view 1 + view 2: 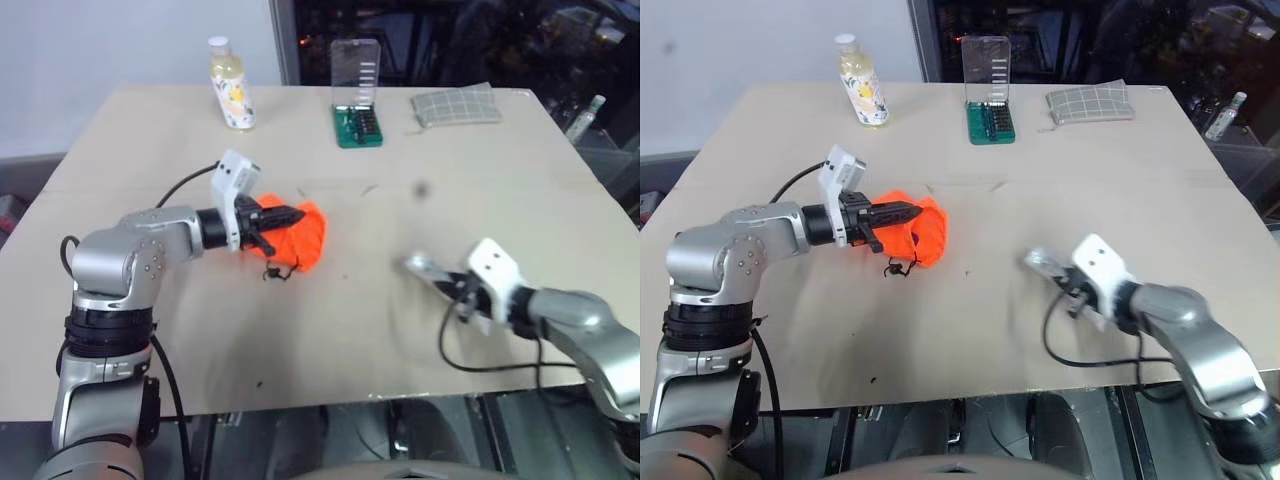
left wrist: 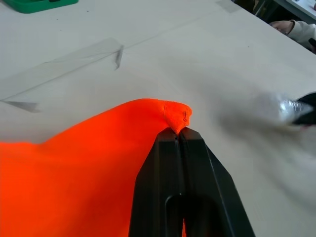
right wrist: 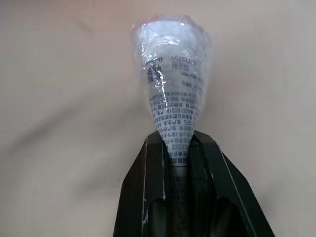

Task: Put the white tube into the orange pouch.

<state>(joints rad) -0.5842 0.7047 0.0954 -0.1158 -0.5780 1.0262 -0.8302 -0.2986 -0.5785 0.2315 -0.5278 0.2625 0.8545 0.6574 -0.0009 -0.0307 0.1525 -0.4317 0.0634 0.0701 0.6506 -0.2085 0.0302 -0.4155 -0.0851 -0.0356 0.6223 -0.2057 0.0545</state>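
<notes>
Holding the orange pouch [image 1: 298, 236] by a pinch of fabric, the left gripper [image 1: 283, 216] keeps it just off the table [image 1: 330, 330] near the middle-left in the left eye view; a black cord [image 1: 273, 270] dangles below it. Right gripper [image 1: 452, 283] sits well apart, toward the near right, with the white tube [image 1: 420, 266] sticking out ahead of its fingers, pointed roughly at the pouch. Along the far edge stand a bottle [image 1: 231, 84], a green bit case [image 1: 357, 123] and a checked cloth pouch [image 1: 455, 105].

Right eye view: same layout, nothing further.

Left wrist view: fingers pressed together on a fold at the pouch rim; whether the mouth is open cannot be told.

Right wrist view: fingers clamped around the tube's middle, the rest running back between them.

Risks, as judgement:
- Grip is around the middle; the tube could still pivot or slip out during the approach.
- With one pinch on the rim, the soft mouth may sag shut, so the tube would push the fabric instead of entering.
- The loose cord could snag the tube tip.
</notes>
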